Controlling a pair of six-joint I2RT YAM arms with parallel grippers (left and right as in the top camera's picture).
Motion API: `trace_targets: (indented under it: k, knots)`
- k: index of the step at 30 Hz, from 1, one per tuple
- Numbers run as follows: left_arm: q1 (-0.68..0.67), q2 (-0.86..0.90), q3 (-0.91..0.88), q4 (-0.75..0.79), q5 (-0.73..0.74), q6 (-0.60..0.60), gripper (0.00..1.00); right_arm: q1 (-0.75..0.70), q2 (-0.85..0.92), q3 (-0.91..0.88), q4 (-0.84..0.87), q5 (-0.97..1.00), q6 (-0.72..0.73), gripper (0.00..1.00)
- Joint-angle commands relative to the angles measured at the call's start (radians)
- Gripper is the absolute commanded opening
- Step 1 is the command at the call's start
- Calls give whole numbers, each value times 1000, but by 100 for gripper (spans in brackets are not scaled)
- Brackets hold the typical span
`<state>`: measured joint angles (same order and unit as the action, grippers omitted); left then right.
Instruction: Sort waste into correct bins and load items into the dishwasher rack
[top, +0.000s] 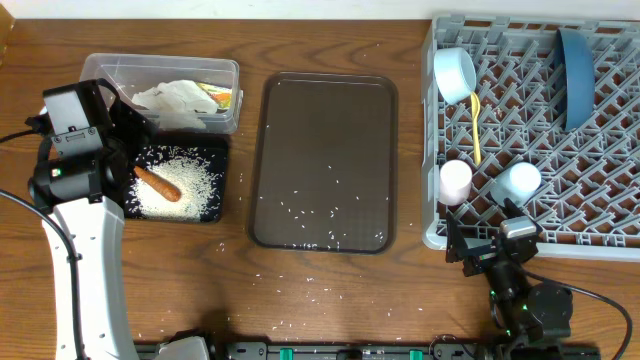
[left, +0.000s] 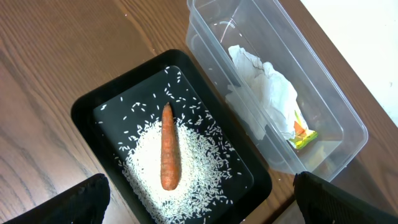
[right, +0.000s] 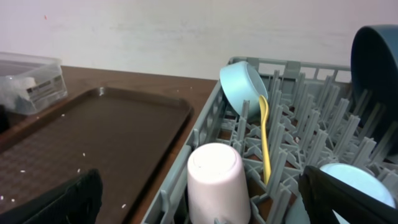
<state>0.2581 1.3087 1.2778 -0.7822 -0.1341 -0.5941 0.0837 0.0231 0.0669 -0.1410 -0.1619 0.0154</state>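
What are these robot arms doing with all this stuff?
They are tidying up. The carrot and rice lie in the black tray, the napkin in the clear tub. The plate, bowl, spoon, pink cup and blue cup sit in the rack. The left end effector and right end effector are open, holding nothing. Stray grains dot the brown tray.

Table (top: 330, 300) is brown wood grain with a low sheen. On the far left, the tub (left: 214, 25) is clear smooth plastic and holds a crumpled matt white paper napkin (left: 270, 90); the black tray (left: 84, 109) beside it is smooth plastic with a slight gloss at the rim, and on it a dull, rough-skinned carrot (left: 169, 149) lies on matt white rice (left: 199, 183). The serving tray (top: 325, 150) in the middle is dark brown, fine-textured and matt; the rack (top: 600, 240) on the right is matt grey moulded plastic, the pink cup (right: 217, 177), light-blue cup (right: 239, 84) and yellow spoon (right: 266, 140) are smooth plastic with a soft sheen, and the dark-blue plate (top: 576, 75) is smooth and semi-matt.
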Motion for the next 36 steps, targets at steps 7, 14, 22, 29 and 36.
trace_targets:
  k: [7, 14, 22, 29, 36]
  knots:
    - [1, -3, 9, -2, -8, 14, 96, 10, -18, -62, 86, 0, 18, 99]
    - [1, -3, 9, -2, -8, 14, 96, 9, -18, -62, 85, 0, 18, 99]
    - [1, -3, 9, -2, -8, 14, 96, 9, -18, -62, 84, 0, 18, 99]
    - [1, -3, 9, -2, -8, 14, 97, 9, -18, -62, 84, 0, 18, 99]
    - [1, -3, 9, -2, -8, 14, 97, 9, -18, -62, 84, 0, 18, 99]
